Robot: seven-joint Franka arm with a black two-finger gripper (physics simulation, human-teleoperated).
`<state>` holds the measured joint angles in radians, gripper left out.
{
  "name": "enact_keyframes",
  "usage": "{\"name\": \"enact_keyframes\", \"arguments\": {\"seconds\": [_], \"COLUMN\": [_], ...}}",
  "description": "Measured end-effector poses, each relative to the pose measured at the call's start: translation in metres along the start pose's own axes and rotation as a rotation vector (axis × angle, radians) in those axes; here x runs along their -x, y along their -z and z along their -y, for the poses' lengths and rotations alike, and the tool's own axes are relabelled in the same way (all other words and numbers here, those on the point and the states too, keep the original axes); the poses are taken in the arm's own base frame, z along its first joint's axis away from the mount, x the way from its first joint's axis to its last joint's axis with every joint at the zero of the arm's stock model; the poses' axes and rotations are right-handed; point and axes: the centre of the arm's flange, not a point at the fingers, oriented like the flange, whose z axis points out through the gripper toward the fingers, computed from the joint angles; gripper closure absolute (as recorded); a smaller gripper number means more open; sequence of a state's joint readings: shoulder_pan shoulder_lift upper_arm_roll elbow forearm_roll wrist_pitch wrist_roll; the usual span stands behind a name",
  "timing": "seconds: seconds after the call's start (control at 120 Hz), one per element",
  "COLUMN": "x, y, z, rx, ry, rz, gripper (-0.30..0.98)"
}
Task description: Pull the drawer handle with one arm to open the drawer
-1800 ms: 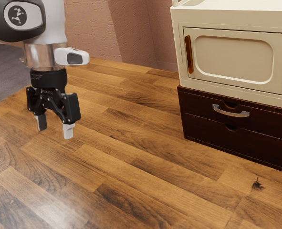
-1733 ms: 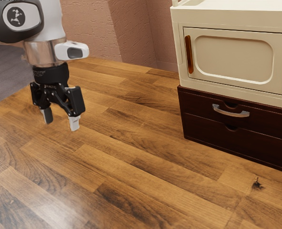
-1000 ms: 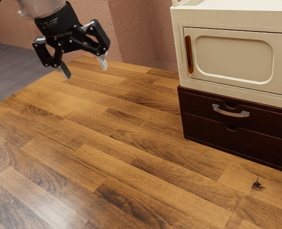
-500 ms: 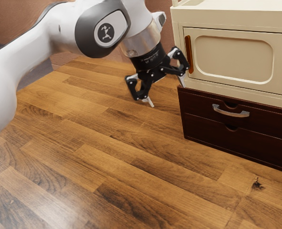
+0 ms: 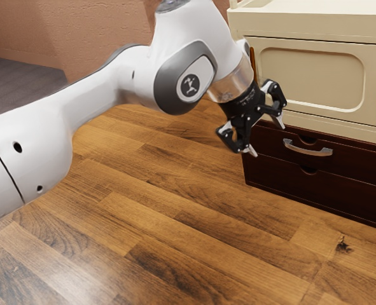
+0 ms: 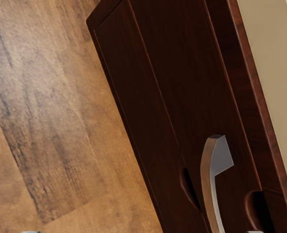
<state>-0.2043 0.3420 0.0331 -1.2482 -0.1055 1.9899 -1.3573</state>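
Exterior view: the black claw (image 5: 267,138) has its two fingers wide apart, near the silver handle (image 5: 310,150). That handle is on the shut top drawer (image 5: 359,164) of the dark brown chest (image 5: 321,189), under the cream cupboard (image 5: 312,79).

Over at the exterior view's right I see a cream cabinet (image 5: 308,27), its recessed door (image 5: 315,79) shut. A dark knot (image 5: 343,244) marks the wooden planks (image 5: 194,254). Beyond the rough pinkish wall's (image 5: 98,32) foot lies grey, perhaps boarded, flooring (image 5: 22,89).
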Motion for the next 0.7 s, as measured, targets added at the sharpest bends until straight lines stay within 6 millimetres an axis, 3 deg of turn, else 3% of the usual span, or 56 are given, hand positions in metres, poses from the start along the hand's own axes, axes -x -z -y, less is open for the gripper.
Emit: {"name": "enact_keyframes", "arguments": {"seconds": [0.433,0.7], "x": [0.011,0.014], "y": [-0.032,-0.042], "z": [-0.003,-0.005], "rx": [0.012,0.008], "ry": [0.088,0.122], "rz": [0.003,0.008], "gripper": [0.27,0.30]}}
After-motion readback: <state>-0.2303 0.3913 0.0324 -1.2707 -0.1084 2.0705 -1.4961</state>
